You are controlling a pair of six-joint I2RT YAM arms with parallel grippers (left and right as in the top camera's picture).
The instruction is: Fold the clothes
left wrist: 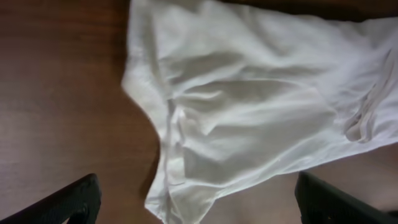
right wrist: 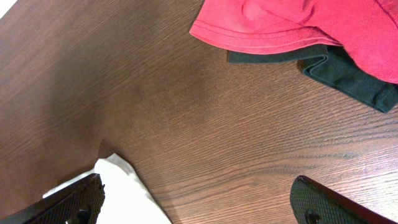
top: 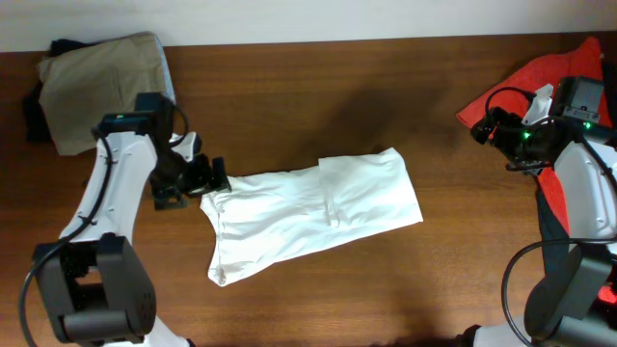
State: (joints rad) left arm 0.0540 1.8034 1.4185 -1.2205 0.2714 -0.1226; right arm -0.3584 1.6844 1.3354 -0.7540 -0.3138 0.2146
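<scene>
white shirt (top: 318, 217): nearest to you. It lies on the table (top: 318, 87) about mid-table, a little left of centre. It sits on a slant, with its right end farther from you than its left end. The cloth is creased and rumpled, and a seam or folded edge runs across the middle.
left gripper (left wrist: 198, 180): jaws spread as wide as they go, with nothing gripped. It hovers at the shirt's left end. In your left wrist view the two fingers (left wrist: 74, 202) stand on either side of the bunched white edge. You cannot tell whether they touch the fabric.
right gripper (right wrist: 198, 182): also spread wide and empty. It is over bare wood at the right side of the table, well apart from the shirt. In your right wrist view one white corner of the shirt shows just beside the left-hand finger (right wrist: 74, 202).
red garment (right wrist: 298, 18): at the far right corner, partly under your right arm. It is rumpled, with its stitched hem resting on the wood.
dark garment (right wrist: 348, 78): lies under the red one and touches it. Its folded edge pokes out past the red hem.
khaki garment (top: 101, 87): a folded pile at the far left corner, well apart from the shirt. Dark cloth (top: 34, 111) shows from under its left side.
</scene>
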